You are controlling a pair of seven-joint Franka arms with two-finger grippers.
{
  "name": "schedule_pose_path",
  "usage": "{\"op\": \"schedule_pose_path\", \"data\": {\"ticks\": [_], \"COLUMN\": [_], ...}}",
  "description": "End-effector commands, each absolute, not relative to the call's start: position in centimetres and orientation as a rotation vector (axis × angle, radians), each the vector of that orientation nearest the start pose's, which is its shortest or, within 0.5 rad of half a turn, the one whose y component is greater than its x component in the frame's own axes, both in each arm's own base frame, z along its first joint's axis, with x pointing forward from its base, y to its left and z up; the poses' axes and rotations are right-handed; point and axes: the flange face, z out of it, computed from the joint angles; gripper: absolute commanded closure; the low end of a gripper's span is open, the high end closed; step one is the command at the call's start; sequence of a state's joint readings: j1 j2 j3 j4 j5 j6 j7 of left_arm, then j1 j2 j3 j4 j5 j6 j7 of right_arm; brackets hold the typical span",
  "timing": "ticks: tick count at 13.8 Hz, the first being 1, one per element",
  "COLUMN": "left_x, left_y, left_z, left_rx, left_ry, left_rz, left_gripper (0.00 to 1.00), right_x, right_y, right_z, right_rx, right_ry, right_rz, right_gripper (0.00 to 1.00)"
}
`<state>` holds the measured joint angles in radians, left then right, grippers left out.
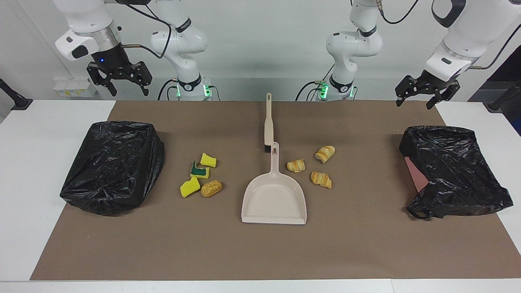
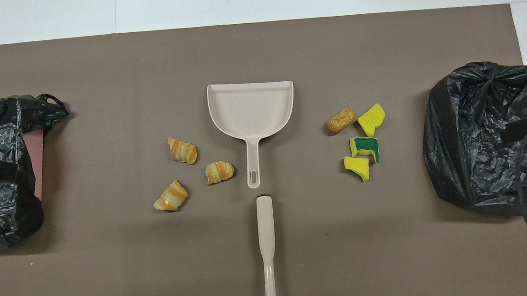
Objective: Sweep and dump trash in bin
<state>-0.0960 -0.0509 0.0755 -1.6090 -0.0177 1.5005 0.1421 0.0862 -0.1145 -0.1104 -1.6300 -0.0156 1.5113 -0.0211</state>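
We log both claws raised, spread open, holding nothing: left claw (image 1: pixel 427 94) over one bag-lined bin (image 1: pixel 454 171), right claw (image 1: pixel 119 79) near the other bin (image 1: pixel 112 165). Croissants (image 1: pixel 296 165) and sponge pieces (image 1: pixel 200 171) with bread roll (image 1: pixel 211 188) flank the dustpan (image 1: pixel 274 195) mid-surface (image 1: pixel 260 252); brush (image 1: pixel 268 122) lies nearer the robots.

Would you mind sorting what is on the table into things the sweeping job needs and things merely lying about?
Belongs to the job:
croissants
sponge pieces
bread roll
dustpan
brush
two bag-lined bins

Just lying about:
brown mat
small white box off the table's edge, under the right gripper
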Motion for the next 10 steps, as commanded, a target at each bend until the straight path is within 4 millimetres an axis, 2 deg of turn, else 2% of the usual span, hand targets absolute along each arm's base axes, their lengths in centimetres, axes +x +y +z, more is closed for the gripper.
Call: {"op": "schedule_pose_path", "data": {"ticks": [1,7,10], "left_x": [52.6,52.2,51.8], "left_y": [-1.3,-2.5,-4.4], "left_z": [63.2,63.0,62.6], "left_rx": [-3.147,-3.143,-3.146], "left_ry": [0.26,0.298,0.343], "left_rz": [0.074,0.094,0.118], "left_gripper": [0.0,0.0,0.0], "right_x": [50.9,50.9,50.9], "right_y": [-1.8,-1.7,-1.8], "right_z": [65.4,65.4,65.4], "right_rx": [-3.122,-3.122,-3.122], "right_ry": [-0.011,-0.011,-0.011], "right_rz": [-0.014,-0.014,-0.014], "right_gripper": [0.0,0.0,0.0]}}
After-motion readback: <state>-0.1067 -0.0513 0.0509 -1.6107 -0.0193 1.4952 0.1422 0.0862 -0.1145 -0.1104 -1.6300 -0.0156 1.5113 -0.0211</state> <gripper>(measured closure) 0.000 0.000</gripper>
